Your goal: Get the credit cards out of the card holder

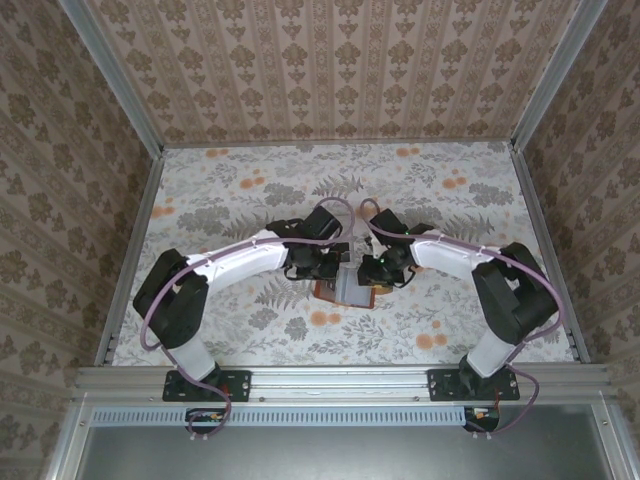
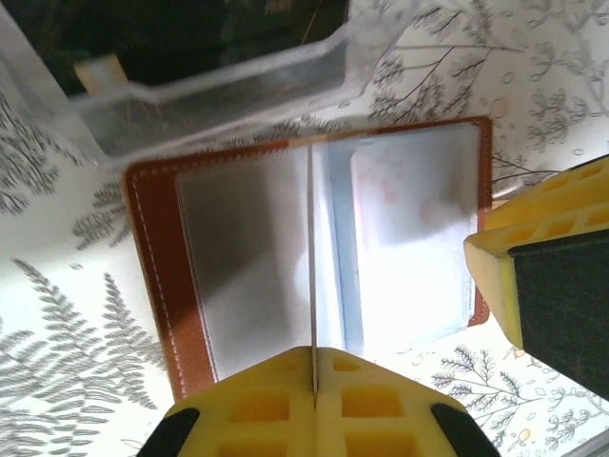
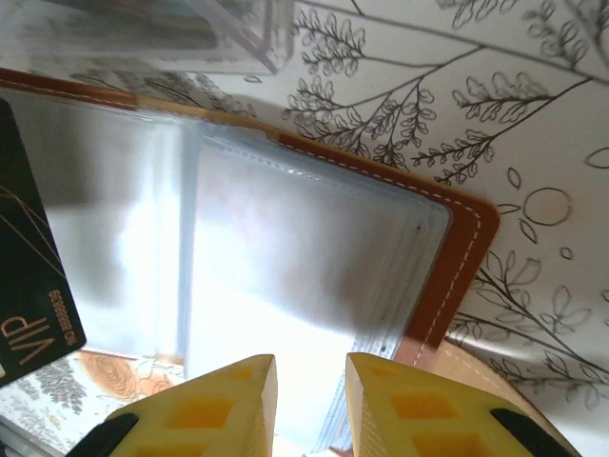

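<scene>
Over the stitched leather card holder (image 2: 157,276), left tool (image 2: 313,354) tight on a thin credit card (image 2: 312,248), right tool (image 3: 303,367) narrowly open

A desk (image 1: 240,200) covered in a pale cloth with grey ferns and orange flowers lies between walls (image 1: 330,70) of patterned beige wallpaper. A clear plastic tray (image 2: 238,95) rests on the cloth. A metal rail (image 1: 340,380) runs along the near edge.
</scene>
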Robot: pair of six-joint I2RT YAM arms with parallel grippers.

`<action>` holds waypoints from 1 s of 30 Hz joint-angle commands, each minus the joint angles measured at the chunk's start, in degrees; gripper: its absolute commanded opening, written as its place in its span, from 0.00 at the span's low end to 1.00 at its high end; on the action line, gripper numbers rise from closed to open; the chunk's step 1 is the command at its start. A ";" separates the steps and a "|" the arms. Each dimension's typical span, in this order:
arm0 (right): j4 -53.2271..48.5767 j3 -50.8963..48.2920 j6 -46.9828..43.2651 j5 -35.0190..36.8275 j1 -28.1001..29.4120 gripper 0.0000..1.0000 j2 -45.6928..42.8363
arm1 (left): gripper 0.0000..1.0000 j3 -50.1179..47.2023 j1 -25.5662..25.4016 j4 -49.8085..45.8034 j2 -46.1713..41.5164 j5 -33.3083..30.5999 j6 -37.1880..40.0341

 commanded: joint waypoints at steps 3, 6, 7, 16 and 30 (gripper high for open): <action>-3.32 0.35 0.66 0.40 -1.52 0.28 -6.66 | 0.02 5.34 2.31 -4.91 -1.92 -0.06 17.37; -5.06 0.77 0.11 0.65 -2.48 0.28 -8.73 | 0.00 8.84 3.17 -6.64 -0.91 1.73 28.89; -5.45 0.79 -0.08 0.75 -2.75 0.28 -9.22 | 0.00 10.14 3.12 -7.51 -0.59 1.35 32.59; -6.85 -0.65 -0.32 1.12 -4.27 0.28 -11.11 | 0.00 20.93 3.01 -16.23 3.21 4.33 70.02; -7.10 -1.85 0.83 1.32 -4.27 0.28 -12.04 | 0.00 40.42 8.92 -32.19 21.62 6.15 90.37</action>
